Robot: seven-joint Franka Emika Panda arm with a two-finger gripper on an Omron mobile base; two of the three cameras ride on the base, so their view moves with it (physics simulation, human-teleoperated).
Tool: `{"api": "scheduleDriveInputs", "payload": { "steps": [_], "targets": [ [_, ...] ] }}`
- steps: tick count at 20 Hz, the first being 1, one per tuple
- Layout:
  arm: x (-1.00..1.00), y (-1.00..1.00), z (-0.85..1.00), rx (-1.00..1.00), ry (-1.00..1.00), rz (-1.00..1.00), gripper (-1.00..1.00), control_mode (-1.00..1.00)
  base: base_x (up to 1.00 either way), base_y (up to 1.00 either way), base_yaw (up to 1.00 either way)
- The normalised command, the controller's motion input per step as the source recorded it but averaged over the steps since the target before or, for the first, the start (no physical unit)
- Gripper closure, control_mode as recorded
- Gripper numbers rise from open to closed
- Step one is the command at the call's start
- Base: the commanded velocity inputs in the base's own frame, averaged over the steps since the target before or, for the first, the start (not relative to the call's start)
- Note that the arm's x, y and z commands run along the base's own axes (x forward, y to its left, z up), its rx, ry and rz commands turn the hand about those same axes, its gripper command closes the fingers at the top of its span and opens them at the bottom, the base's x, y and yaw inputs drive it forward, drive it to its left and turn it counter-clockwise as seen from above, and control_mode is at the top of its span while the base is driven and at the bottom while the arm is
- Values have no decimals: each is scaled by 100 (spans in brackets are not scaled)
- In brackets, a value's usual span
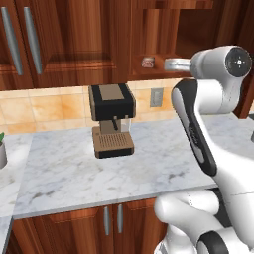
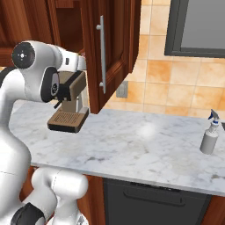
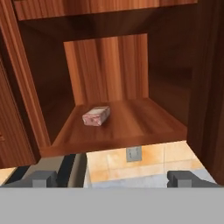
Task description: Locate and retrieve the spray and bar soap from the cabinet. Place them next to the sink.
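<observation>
One item, the bar soap [image 3: 96, 116], is lying flat on the shelf of the open cabinet [image 3: 131, 122], left of centre and back from the near edge. The spray [image 2: 210, 137] is standing upright on the counter [image 2: 145, 145], far right. The claw [image 3: 111, 178] is hovering outside the shelf, fingers fully apart and holding nothing. The soap is probably light, rigid and slightly slick; its long reddish sides look best for gripping.

Bar soap [image 3: 96, 116] flat on cabinet [image 3: 131, 127] shelf; spray [image 2: 210, 134] upright on counter.
</observation>
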Motion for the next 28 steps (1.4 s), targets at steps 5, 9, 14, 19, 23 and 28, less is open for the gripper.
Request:
{"api": "scheduleDriveInputs", "payload": {
  "steps": [5, 9, 14, 19, 23, 28],
  "targets": [
    [37, -2, 0, 0, -1, 0, -100, -100, 0, 0, 0],
    [29, -1, 0, 0, 1, 0, -100, -100, 0, 0, 0],
    [32, 0, 0, 0, 2, 0, -100, -100, 0, 0, 0],
    [39, 0, 0, 0, 2, 0, -100, -100, 0, 0, 0],
    [36, 0, 0, 0, 6, -2, -100, -100, 0, 0, 0],
    [32, 3, 0, 0, 10, -2, -100, -100, 0, 0, 0]
  ]
}}
